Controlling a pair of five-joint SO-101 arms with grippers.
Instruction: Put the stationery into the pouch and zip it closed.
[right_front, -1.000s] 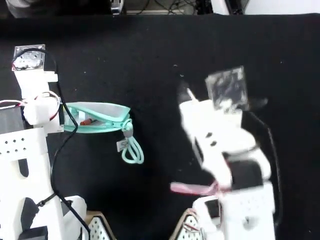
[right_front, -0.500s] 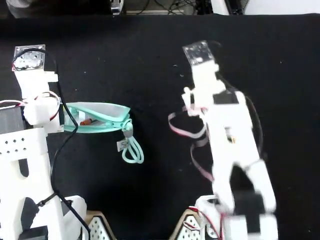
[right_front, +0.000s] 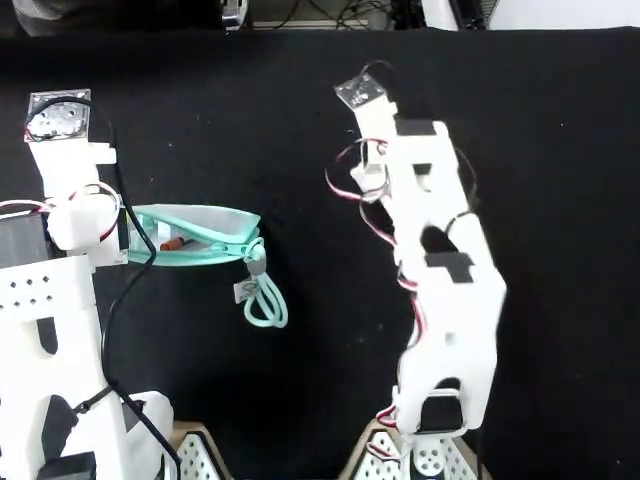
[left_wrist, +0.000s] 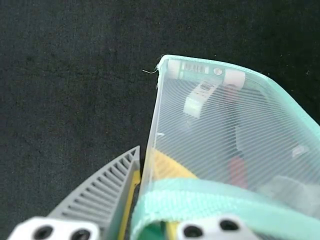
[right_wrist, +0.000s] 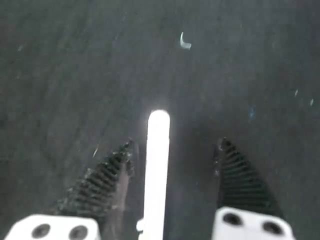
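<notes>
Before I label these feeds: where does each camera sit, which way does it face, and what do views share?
High view: fixed overhead, facing down on the table; left arm, right arm.
Left wrist view: on the left wrist, facing the pouch in the left gripper.
Right wrist view: on the right wrist, facing the table past the open right gripper.
Shared: the pouch, in high and left wrist views.

We find the pouch (right_front: 200, 235) lying at the left of the bench (right_front: 300, 90), its left end in our left hand (left_wrist: 150, 167), stationery (right_front: 176, 243) inside; our right hand (right_wrist: 175, 145) sits well apart, right and farther back.
</notes>
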